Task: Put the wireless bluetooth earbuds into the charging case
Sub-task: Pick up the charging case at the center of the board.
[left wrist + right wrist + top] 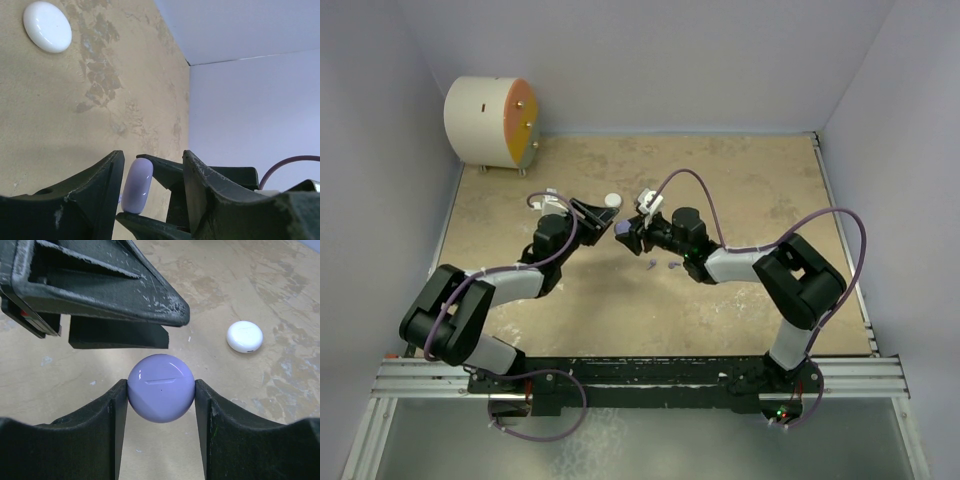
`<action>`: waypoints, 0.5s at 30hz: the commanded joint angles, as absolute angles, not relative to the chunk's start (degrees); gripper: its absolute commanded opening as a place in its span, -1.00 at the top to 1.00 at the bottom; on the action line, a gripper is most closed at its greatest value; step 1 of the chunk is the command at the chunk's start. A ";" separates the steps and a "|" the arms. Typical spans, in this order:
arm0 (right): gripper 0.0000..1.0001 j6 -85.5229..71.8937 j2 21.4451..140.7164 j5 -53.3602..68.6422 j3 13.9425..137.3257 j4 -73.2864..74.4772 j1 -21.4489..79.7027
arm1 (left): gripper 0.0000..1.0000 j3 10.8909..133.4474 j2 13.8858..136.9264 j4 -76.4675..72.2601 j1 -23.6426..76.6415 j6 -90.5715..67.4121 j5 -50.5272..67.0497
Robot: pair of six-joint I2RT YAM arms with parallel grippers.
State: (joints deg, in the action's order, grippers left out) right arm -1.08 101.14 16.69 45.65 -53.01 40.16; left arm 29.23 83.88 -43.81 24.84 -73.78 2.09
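My right gripper is shut on the lilac disc-shaped charging case and holds it above the table; in the right wrist view the lilac disc sits squeezed between my right gripper's two fingers. My left gripper is open, its jaws just short of the lilac disc, not yet around it. The white disc lies alone on the table; it also shows in both wrist views. Two tiny lilac earbuds lie under the right arm.
A big white drum with an orange face stands at the back left corner. Pale walls close the table at the left, back and right. The left gripper's fingers fill the top of the right wrist view.
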 commanded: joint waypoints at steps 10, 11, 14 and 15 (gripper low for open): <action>1.00 -7.23 100.39 19.77 51.46 -52.79 40.06 | 0.06 28.80 82.78 -49.49 26.01 -72.82 0.88; 1.00 -7.66 100.48 19.80 51.49 -52.49 40.03 | 0.07 28.77 82.65 -49.42 26.09 -72.76 0.76; 1.00 -8.41 100.76 20.00 53.22 -51.43 39.91 | 0.11 28.78 82.37 -49.23 26.23 -72.43 0.49; 1.00 -8.62 100.87 20.08 53.67 -51.00 39.83 | 0.13 28.70 82.27 -49.22 26.32 -72.38 0.45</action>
